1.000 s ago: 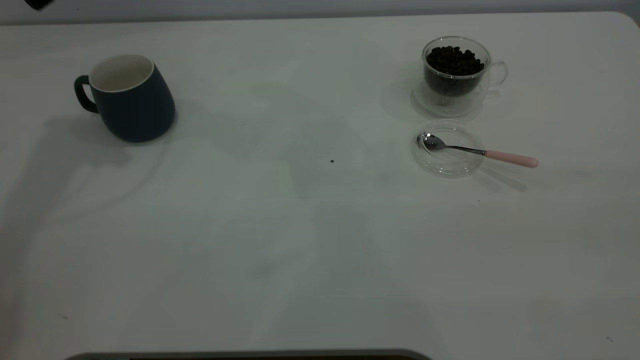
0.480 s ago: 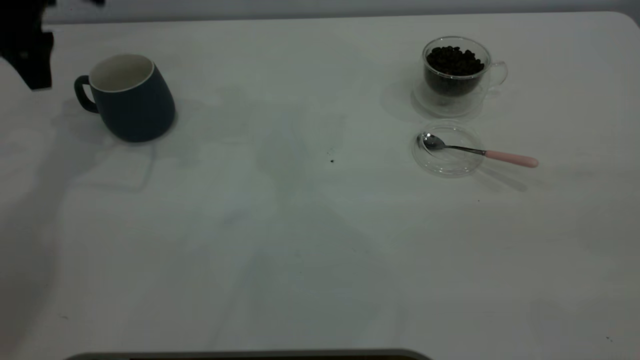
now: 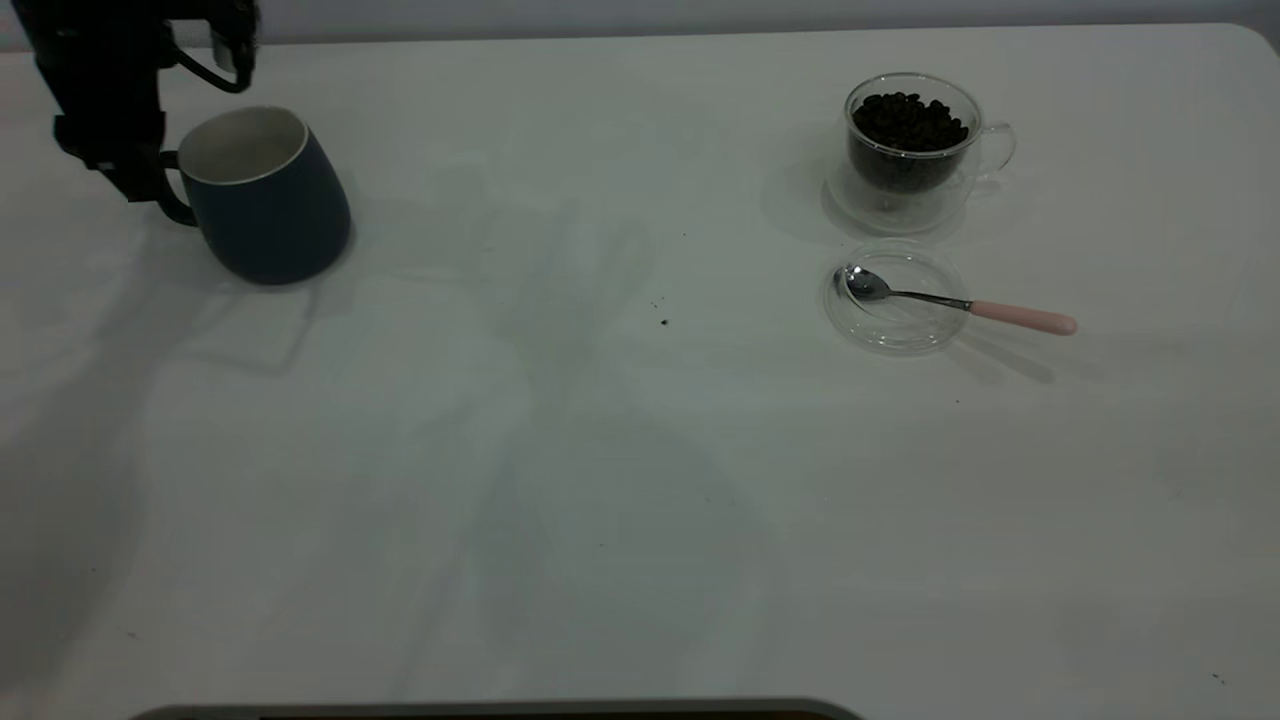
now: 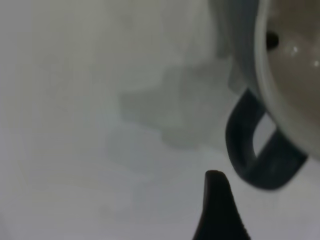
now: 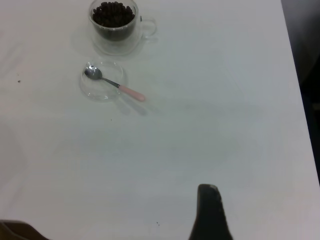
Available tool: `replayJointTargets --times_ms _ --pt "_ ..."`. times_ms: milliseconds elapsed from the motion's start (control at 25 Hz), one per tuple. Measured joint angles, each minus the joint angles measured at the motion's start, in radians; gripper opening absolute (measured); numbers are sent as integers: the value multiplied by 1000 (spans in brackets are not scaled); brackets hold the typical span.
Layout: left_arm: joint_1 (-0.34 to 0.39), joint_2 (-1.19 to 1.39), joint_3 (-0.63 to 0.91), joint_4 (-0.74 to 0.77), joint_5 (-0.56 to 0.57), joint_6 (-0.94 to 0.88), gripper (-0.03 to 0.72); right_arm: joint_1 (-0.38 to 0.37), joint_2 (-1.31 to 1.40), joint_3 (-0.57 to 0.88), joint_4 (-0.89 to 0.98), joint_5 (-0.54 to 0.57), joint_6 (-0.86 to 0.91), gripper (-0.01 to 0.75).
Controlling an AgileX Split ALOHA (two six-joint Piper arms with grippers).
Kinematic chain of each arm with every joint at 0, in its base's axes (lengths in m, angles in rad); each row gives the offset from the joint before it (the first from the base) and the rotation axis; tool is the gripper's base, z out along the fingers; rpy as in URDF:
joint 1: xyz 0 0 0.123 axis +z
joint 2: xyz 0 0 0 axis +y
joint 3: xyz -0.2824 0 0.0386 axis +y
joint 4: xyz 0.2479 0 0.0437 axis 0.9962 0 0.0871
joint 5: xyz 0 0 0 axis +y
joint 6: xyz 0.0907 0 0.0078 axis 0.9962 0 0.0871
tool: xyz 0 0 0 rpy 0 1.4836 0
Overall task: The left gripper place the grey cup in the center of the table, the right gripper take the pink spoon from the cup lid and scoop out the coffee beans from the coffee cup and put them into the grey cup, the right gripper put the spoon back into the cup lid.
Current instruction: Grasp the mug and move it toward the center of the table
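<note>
Just beside the grey cup's [image 3: 268, 195] loop handle, the left gripper [image 3: 125, 165] hangs at the table's [image 3: 600, 480] far-left corner, jaw spread impossible to tell. The handle faces it; the right gripper [image 5: 210, 215] is far off.

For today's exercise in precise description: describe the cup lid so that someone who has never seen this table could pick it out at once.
Start at the table's far right part, where the coffee cup full of coffee beans stands. Just in front of it lies the cup lid, a shallow clear glass disc. Unlike the cup it is flat, and the pink spoon's metal bowl rests in it, the handle sticking out over its rim.
</note>
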Motion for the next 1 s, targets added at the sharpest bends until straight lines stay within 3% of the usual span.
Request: replayJointTargets --times_ms 360,1000 --pt "-65 6 0 1 -16 23 565 0 0 0 1 0 0 581" --pt "-302 6 0 -82 -145 23 565 0 0 0 1 0 0 581"
